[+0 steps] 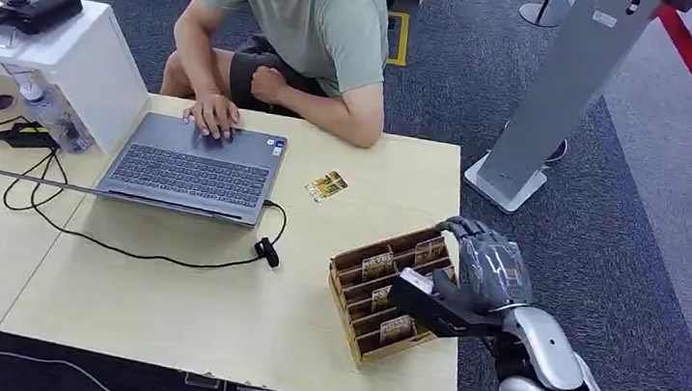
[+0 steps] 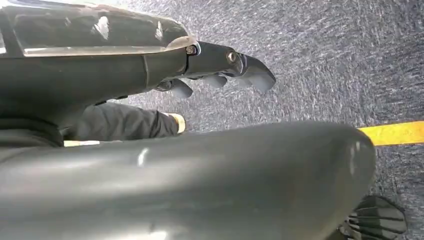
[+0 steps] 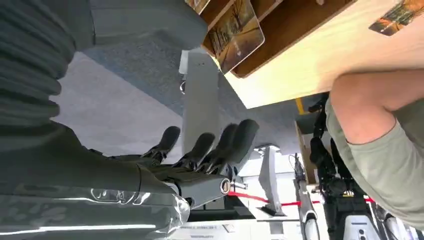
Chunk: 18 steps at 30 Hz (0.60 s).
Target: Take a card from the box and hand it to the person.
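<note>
Beside the box [image 1: 390, 292], on its far side from the laptop [image 1: 192, 168], the right hand [image 1: 469, 281] hovers with fingers spread, holding nothing, poised to pick a card [image 1: 378, 264].

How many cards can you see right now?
5, maybe more hidden. One card lies loose on the table near the laptop; about four stand in the box slots by the right hand.

Box [image 1: 388, 293] on table [image 1: 166, 303] right of laptop [image 1: 192, 168]; loose card [image 1: 327, 186] between them.
</note>
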Each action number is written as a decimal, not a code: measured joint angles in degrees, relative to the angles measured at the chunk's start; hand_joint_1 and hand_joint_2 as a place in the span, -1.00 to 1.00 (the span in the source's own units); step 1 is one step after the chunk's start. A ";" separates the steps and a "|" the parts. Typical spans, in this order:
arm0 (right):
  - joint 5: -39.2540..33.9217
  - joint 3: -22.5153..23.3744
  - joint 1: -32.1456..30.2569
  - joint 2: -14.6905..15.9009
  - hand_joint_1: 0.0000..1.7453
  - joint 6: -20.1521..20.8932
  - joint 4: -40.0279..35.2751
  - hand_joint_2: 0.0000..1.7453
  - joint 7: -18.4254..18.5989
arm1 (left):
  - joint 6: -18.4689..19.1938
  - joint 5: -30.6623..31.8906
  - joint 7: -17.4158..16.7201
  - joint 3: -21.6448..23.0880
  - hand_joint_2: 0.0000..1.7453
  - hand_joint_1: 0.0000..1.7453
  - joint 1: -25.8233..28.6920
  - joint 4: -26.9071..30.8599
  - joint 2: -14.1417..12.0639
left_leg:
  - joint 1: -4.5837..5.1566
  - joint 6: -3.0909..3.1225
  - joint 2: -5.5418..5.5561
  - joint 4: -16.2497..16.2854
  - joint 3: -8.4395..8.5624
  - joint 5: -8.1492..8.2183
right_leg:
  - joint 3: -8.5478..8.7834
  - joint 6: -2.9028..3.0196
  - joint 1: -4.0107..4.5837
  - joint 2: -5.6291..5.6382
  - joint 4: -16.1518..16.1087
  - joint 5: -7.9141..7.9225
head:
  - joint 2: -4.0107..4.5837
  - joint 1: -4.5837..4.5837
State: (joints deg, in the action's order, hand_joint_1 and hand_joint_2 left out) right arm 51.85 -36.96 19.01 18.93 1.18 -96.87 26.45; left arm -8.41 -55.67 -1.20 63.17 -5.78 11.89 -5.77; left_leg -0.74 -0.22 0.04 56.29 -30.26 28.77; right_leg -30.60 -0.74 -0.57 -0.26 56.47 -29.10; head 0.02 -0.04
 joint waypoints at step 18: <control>-0.92 -2.53 -0.13 0.11 -0.14 -0.90 2.14 1.00 0.24 | 0.15 -0.22 0.00 0.04 -1.00 -1.00 0.00 0.00 -0.02 | 0.00 0.00 0.00 0.00 0.01 0.00 | -0.01 0.00 0.00 0.00 0.00 0.00 | 0.00 0.02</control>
State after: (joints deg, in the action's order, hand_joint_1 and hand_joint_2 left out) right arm 50.93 -39.50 18.88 19.04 0.28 -94.73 26.69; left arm -8.26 -55.89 -1.20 63.21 -5.78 11.89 -5.79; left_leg -0.74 -0.22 0.04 56.29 -30.26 28.77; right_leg -30.61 -0.74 -0.57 -0.26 56.47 -29.10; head 0.02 -0.02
